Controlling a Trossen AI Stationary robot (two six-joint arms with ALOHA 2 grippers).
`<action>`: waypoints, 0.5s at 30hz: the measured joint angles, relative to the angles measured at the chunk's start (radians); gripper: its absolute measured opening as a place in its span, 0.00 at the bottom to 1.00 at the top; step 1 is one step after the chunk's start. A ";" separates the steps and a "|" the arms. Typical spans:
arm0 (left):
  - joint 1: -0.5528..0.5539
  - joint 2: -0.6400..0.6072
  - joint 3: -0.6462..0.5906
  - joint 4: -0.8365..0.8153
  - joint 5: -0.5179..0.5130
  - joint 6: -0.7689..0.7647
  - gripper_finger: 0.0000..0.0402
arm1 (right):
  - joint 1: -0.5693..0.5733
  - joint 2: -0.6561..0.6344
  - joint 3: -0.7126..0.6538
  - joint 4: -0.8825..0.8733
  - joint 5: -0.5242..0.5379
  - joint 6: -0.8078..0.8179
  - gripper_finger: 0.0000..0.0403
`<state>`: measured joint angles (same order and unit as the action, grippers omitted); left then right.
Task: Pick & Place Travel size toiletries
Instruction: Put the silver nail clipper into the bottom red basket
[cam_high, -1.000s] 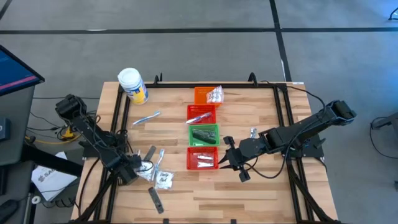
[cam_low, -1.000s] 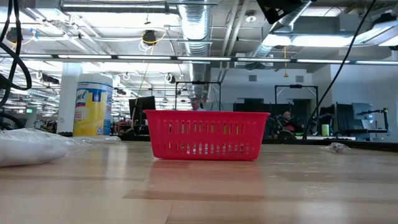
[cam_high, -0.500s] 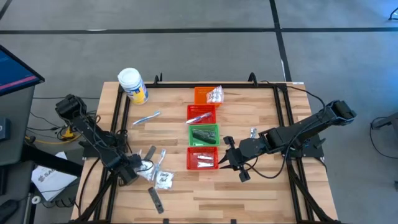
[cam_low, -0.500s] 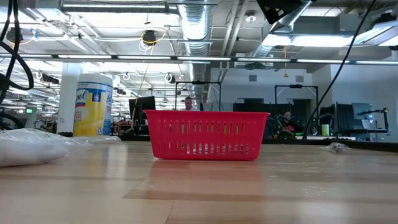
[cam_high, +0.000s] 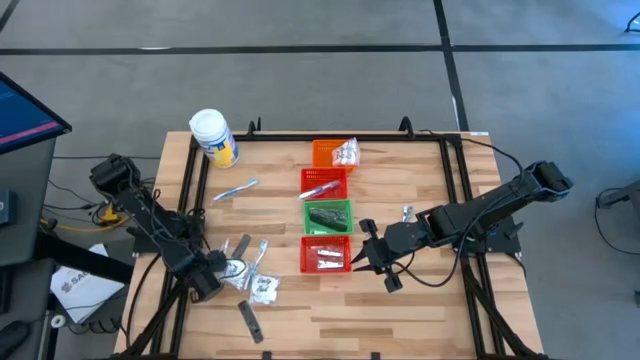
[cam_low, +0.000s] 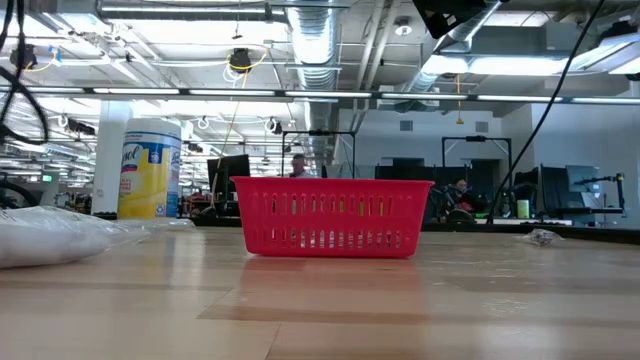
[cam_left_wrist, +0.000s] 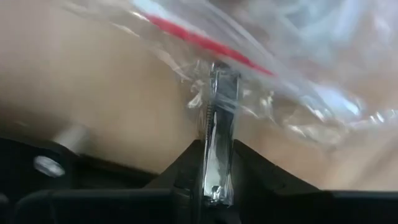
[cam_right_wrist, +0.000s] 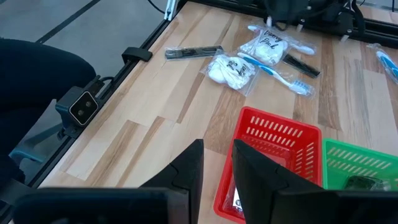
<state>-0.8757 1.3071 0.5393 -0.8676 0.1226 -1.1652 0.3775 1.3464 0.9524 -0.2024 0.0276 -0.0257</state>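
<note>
now the left end effector (cam_high: 222, 270), low over the toiletry pile at the desk's (cam_high: 420, 310) near-left, pinches a small silvery nail clipper between nearly closed fingers, so lifting it toward the baskets (cam_high: 326, 254) seems next.

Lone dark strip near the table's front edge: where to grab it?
Grip the dark strip at mid-length, across its narrow width, pincer coming straight down. It lies flat and slanted on the table, bare wood along both long edges, nothing touching it; turn the wrist to match the slant.
</note>
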 joint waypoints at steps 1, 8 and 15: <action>0.000 0.000 0.006 -0.001 0.010 -0.001 0.15 | 0.000 0.000 0.000 0.000 0.000 0.000 0.19; 0.000 -0.002 0.040 -0.020 0.021 -0.022 0.14 | 0.000 0.000 0.000 0.000 0.000 0.000 0.19; 0.000 -0.003 0.092 -0.053 0.052 -0.029 0.14 | 0.000 0.000 0.000 0.000 0.000 0.000 0.19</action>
<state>-0.8753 1.3041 0.6308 -0.9207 0.1746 -1.1942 0.3775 1.3464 0.9525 -0.2020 0.0276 -0.0257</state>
